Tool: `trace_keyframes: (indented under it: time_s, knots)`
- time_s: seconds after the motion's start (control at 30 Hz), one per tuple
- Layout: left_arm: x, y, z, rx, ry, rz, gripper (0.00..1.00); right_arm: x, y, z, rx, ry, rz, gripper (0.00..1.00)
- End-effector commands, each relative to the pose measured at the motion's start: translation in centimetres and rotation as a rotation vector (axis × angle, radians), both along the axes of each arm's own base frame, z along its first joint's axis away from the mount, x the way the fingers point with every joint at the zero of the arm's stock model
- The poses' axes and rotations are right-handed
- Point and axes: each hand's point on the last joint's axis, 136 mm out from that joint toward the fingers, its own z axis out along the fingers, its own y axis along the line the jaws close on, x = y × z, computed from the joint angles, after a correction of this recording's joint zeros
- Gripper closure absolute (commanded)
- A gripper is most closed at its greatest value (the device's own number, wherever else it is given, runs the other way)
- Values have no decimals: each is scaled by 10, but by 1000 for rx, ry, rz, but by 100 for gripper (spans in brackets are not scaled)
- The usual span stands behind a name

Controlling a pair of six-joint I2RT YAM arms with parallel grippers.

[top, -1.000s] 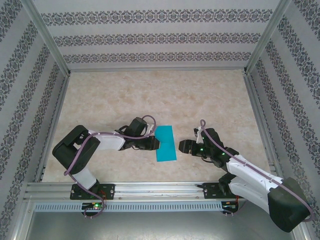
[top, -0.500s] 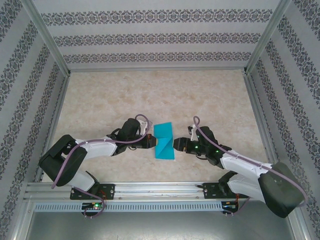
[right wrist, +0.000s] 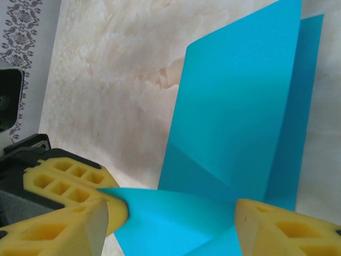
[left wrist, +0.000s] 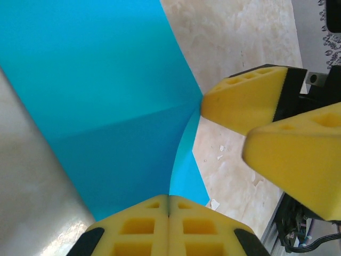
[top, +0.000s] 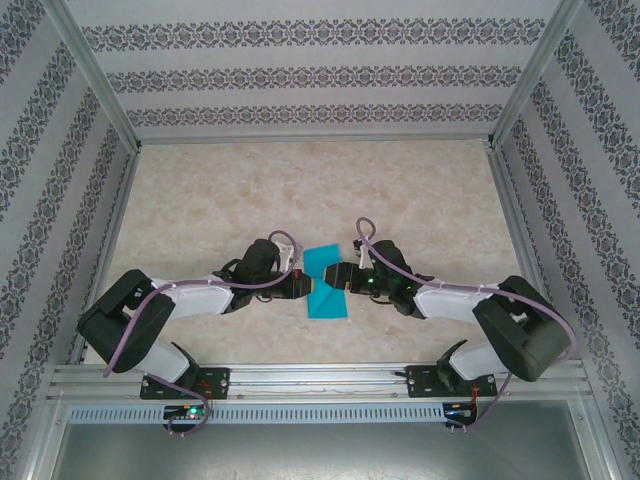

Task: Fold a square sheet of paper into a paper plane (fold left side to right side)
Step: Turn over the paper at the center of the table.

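The square sheet of paper [top: 326, 292] lay on the table [top: 300, 190] close to its near edge, about midway between the left and right edges, with an arm reaching in from each side. It was not flat. Part of it stood up off the surface in a bow, and another layer sat lower behind it.

The left gripper [top: 303, 287] was clamped onto the sheet — in its wrist view the two yellow pads met with no gap, and the blue edge ran into the seam between them. That hold was probably what raised the left side, so that it could be carried over to the right as the task asks.

The right gripper [top: 342, 277] stood with its jaws well apart and nothing pinched. In the left wrist view one of its fingertips [left wrist: 224, 101] touched the curl of the sheet where a crease ended. In its own view the blue flap passed between its two fingers. It seemed placed there to steady the paper or to take the lifted edge — which of the two could not be told.

The fold looked under way, not finished, since the flap was not yet laid down or pressed. Thin paper held at one spot would likely skew, so the edges would need aligning before creasing.
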Motion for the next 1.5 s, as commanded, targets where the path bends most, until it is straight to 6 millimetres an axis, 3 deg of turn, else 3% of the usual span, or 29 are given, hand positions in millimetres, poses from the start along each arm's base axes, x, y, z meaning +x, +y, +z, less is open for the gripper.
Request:
trace_keyframes:
  time_s: [0.0,0.33,0.67,1.07,1.47]
  knots:
    - [8,3,6,-18,-29,36,98,10,8,7,25,-25,-19,37]
    - [9,4,6,-26,-32,44,98,8,-20,-9,-28,-9,-106,26]
    - [7,5,7,-38,-38,48,99,4,13,-3,45,13,22,31]
    - [6,7,5,-32,-35,57,99,10,28,-5,110,17,40,36]
    - [5,14,-21,17,11,86,96,8,28,-14,100,29,41,50]
